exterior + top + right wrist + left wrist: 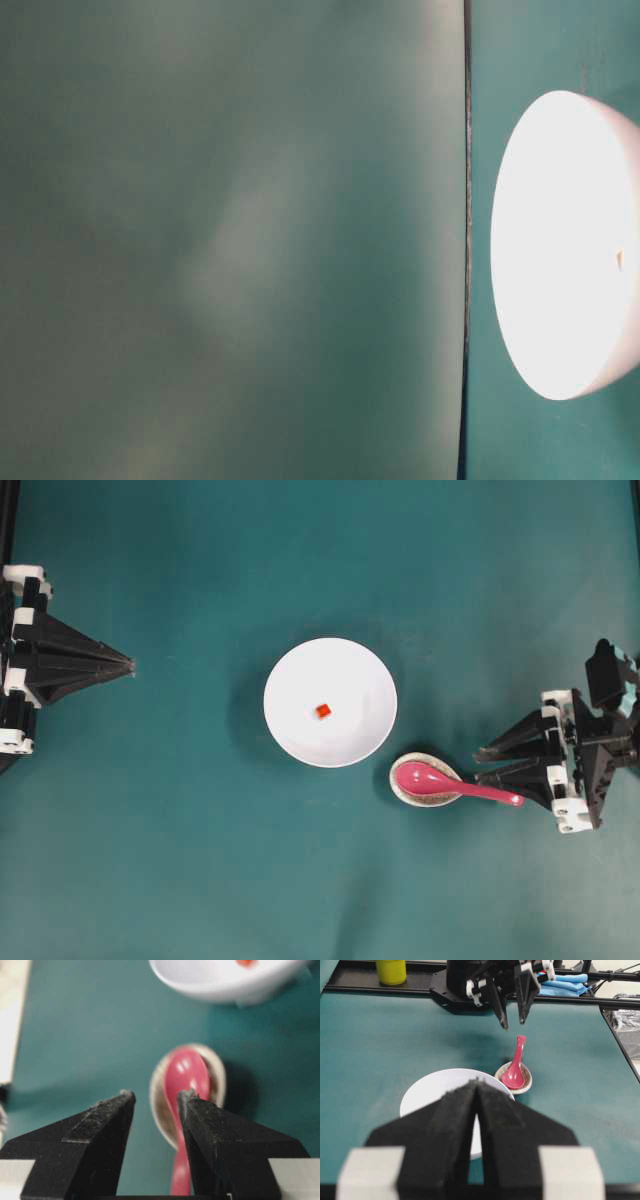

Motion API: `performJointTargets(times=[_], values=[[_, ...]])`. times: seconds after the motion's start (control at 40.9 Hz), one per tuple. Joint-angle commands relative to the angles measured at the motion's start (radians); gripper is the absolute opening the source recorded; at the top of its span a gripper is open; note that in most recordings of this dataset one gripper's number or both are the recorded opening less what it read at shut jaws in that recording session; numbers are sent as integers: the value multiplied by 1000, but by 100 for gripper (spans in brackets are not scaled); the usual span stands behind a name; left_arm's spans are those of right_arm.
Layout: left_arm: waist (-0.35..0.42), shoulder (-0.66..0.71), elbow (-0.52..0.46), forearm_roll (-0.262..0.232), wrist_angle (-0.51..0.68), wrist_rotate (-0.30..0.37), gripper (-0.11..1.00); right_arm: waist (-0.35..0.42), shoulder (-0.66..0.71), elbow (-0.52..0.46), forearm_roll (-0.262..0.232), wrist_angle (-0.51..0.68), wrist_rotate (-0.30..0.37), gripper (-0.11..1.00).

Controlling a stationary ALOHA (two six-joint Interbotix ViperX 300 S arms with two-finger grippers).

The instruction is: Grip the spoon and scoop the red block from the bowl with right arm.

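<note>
The white bowl stands mid-table with the tiny red block inside it. To its right the pink spoon lies with its scoop in a speckled grey rest and its handle pointing right. My right gripper is open over the handle's end. In the right wrist view the gripper is open around the spoon, whose handle runs close along the right finger. The bowl and block lie beyond. My left gripper is shut and empty at the far left, its tips hiding part of the bowl.
The left wrist view shows a yellow cup and a blue cloth on the black rail behind the right arm. In the table-level view the bowl is an overexposed white shape at the right edge.
</note>
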Motion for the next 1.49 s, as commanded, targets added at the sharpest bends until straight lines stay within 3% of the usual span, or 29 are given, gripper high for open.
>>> performJointTargets(times=[0.0,0.147,0.367,1.467], values=[[-2,6,-23,2,-5,-2,0,48,29,-5,74,-21,-2,48],[-2,6,-23,2,-3,-2,0,107,81,-6,144,-31,-3,48],[0,8,-23,2,2,-2,0,160,133,-8,181,-67,-5,48],[-2,8,-23,2,23,-28,0,213,321,-43,210,-175,-66,47]])
